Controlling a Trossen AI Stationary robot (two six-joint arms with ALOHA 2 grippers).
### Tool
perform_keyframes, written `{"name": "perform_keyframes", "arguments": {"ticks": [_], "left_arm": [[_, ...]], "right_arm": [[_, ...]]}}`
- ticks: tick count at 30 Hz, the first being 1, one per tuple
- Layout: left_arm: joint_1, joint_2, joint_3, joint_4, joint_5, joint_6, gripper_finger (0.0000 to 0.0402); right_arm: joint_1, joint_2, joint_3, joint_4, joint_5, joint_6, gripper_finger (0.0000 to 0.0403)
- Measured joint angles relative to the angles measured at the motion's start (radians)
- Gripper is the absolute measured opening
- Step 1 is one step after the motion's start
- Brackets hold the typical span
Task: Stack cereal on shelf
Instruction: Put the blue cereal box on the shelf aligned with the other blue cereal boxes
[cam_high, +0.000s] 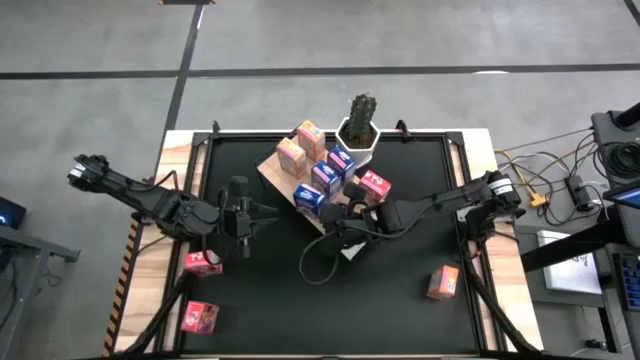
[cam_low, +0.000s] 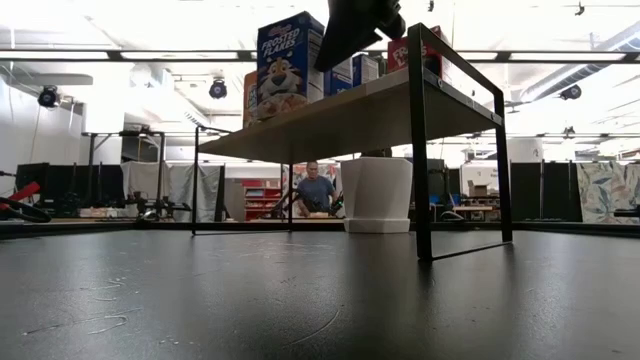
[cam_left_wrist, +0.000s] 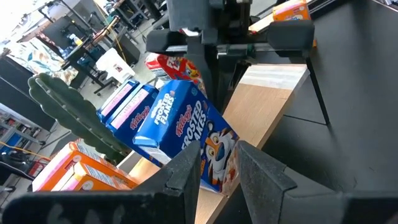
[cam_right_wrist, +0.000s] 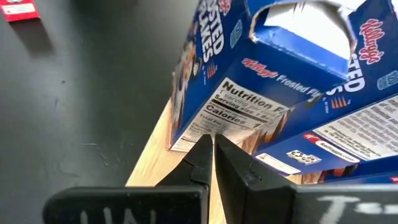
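Note:
The shelf (cam_high: 272, 170) is a light-wood board on black legs with several cereal boxes on it: orange ones (cam_high: 300, 146), blue ones (cam_high: 325, 177) and a red one (cam_high: 373, 185). My right gripper (cam_right_wrist: 213, 144) is shut, and its tips are at the foot of the nearest blue box (cam_right_wrist: 249, 93) by the shelf's near edge. My left gripper (cam_left_wrist: 217, 169) is open and holds nothing; it hovers left of the shelf (cam_left_wrist: 273, 93) and faces the blue box (cam_left_wrist: 186, 134). Two pink boxes (cam_high: 203, 262) (cam_high: 199, 317) and an orange box (cam_high: 442, 282) lie on the black tabletop. My right gripper has its shut fingertips at the lower edge of the blue box's nutrition panel (cam_right_wrist: 214, 118), coming in from the table's near right side. I cannot tell whether they touch it. The box stands on the shelf's wood (cam_right_wrist: 155, 155).
A cactus in a white pot (cam_high: 359, 128) stands at the shelf's far side, under the board in the low view (cam_low: 378, 195). A loop of cable (cam_high: 318, 265) sticks out from my right arm's wrist, above the tabletop. A person (cam_low: 317, 190) is in the room behind.

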Motion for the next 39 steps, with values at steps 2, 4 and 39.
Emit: {"name": "perform_keyframes", "arguments": {"ticks": [2, 4, 39], "left_arm": [[0.000, 0.000, 0.000, 0.000, 0.000, 0.000, 0.0088], [0.000, 0.000, 0.000, 0.000, 0.000, 0.000, 0.0088], [0.259, 0.095, -0.118, 0.246, 0.174, 0.214, 0.0074]], "right_arm": [[-0.002, 0.003, 0.000, 0.001, 0.000, -0.001, 0.0009], [-0.002, 0.003, 0.000, 0.002, -0.004, -0.003, 0.0009], [-0.001, 0.003, 0.000, 0.078, -0.034, -0.062, 0.0009]]}}
